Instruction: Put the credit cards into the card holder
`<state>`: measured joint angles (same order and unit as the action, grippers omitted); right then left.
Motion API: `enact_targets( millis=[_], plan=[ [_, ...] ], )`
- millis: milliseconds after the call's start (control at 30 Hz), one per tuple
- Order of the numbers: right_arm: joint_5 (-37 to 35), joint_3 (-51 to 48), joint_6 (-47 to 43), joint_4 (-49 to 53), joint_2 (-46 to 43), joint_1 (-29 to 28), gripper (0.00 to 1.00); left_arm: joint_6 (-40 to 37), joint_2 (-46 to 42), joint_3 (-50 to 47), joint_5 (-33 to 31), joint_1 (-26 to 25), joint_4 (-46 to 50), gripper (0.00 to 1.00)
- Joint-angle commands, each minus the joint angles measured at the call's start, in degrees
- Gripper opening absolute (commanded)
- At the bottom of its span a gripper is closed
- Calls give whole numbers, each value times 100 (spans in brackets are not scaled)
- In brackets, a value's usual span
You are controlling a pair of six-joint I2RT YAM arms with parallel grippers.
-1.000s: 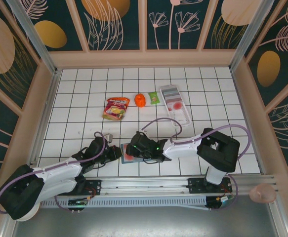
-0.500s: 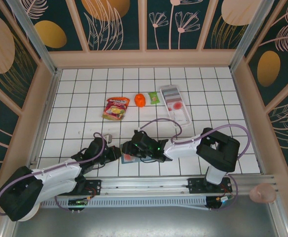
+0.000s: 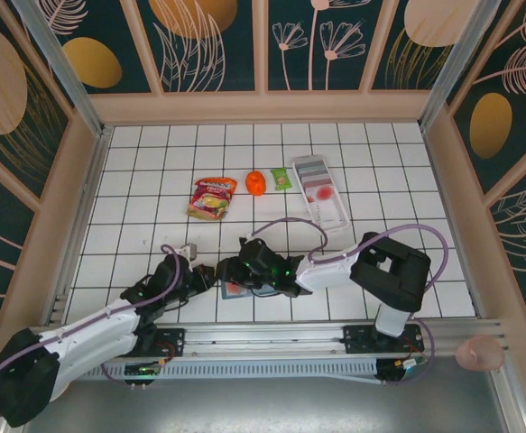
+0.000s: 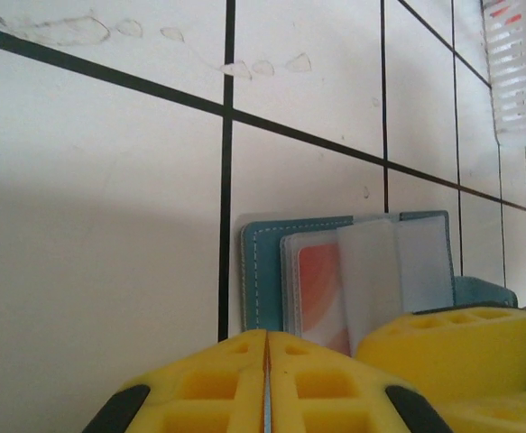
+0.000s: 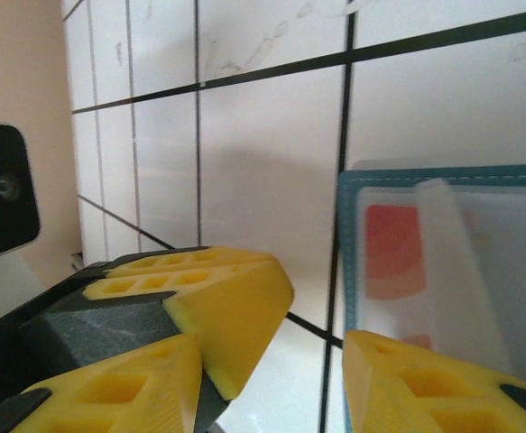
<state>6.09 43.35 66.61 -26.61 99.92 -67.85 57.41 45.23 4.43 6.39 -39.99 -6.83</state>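
The card holder lies open on the tiles near the front edge, teal with clear sleeves. A pale credit card with red-pink marks sits in a sleeve. My left gripper is shut, its yellow fingers pressed together just off the holder's left edge. My right gripper is open over the holder, one finger held above the sleeves, and the left gripper's tip is beside the other. More red-marked cards lie in the white tray.
The long white tray stands at the back right. A snack packet, an orange object and a small green packet lie at the back centre. Wooden walls enclose the tiled floor.
The left arm has stretched out lower and flatter, its gripper staying shut by the holder's left edge. The right gripper has shifted slightly left over the holder.
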Motion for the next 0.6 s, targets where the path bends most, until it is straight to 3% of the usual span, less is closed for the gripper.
enact_targets(
  millis=[0,267,433,567],
  plan=[
    [186,238,18,-554,131,-5,46,145,-258,-62,-336,-21,550,11],
    [134,683,-369,-523,-70,18,46,422,-1241,150,-1422,-18,1756,12],
    [-659,871,-1011,860,-840,32,47,459,-1784,209,-1660,-22,2065,14],
    [-1792,805,-1090,2543,-1463,31,47,340,-1619,164,-1188,-21,1631,14]
  ],
)
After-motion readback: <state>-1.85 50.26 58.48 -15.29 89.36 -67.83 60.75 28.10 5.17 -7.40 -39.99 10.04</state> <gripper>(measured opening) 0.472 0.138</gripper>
